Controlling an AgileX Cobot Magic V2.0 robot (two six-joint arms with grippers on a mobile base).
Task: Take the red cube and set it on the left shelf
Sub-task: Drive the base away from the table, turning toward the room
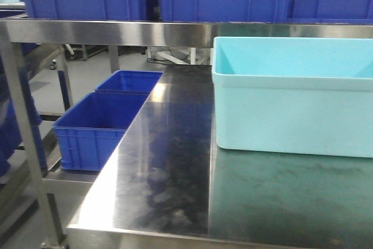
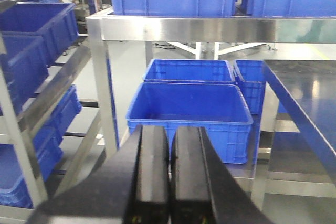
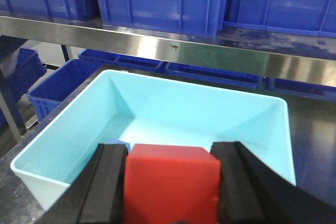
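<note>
Red cube [image 3: 170, 184] tight between the right fingers [image 3: 107, 182], above the cyan tub [image 3: 173, 103]

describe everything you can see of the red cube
The red cube is a plain, solid-red block with smooth matte faces and slightly rounded edges, plastic or foam by its look, with one tiny pale speck low on its near face. It sits square and level in the right pincer, whose black fingers press its two sides. Behind it lies the inside of the pale cyan tub; whether it touches the tub cannot be told. Only the right wrist view shows it.
</note>
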